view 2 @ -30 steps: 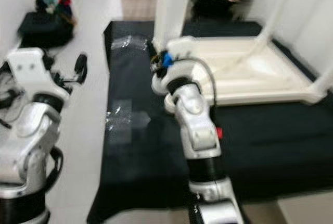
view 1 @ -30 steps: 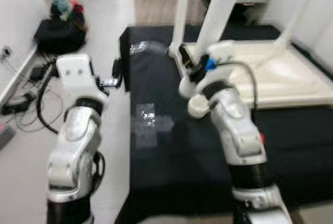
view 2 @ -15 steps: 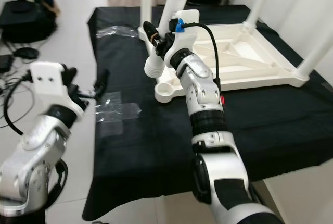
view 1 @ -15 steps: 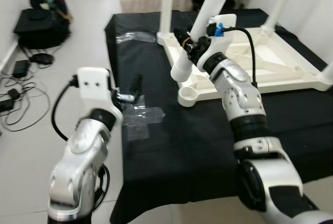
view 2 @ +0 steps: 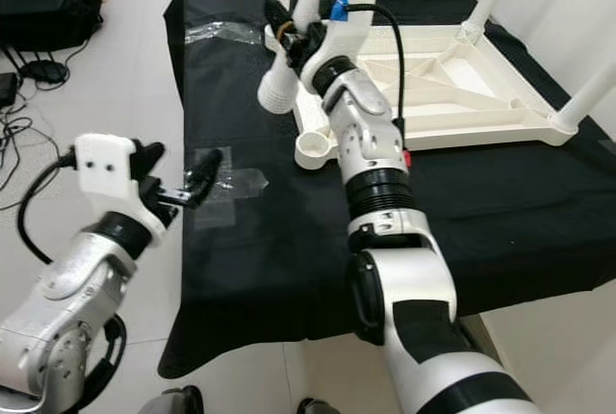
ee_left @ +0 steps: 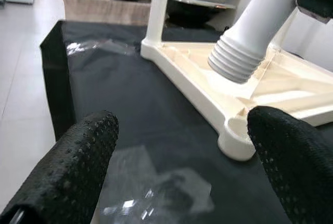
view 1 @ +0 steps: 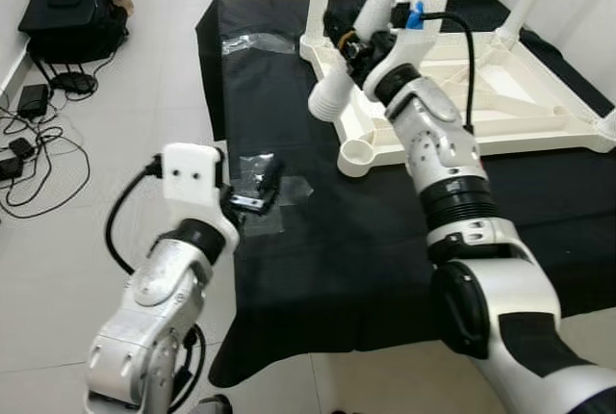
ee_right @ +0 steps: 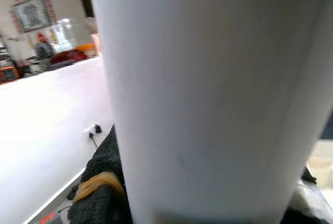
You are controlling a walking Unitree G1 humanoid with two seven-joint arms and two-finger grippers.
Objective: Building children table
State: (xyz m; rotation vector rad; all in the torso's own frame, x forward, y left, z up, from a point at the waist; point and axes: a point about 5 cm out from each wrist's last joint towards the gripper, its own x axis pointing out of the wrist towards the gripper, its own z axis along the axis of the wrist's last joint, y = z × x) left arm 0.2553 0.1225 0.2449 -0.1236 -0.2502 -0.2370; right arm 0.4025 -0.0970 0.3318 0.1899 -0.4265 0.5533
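Leg [view 1: 358,56] | white, threaded end down, tilting above the empty corner socket [view 1: 355,153] of the upturned children's table [view 1: 500,116] lying on the black cloth | right gripper [view 1: 348,43] is clamping it | left gripper [view 1: 262,186] is hovering spread open near plastic wrap [view 1: 252,44] | step: fitting leg | next: lining thread over socket, lowering, twisting.
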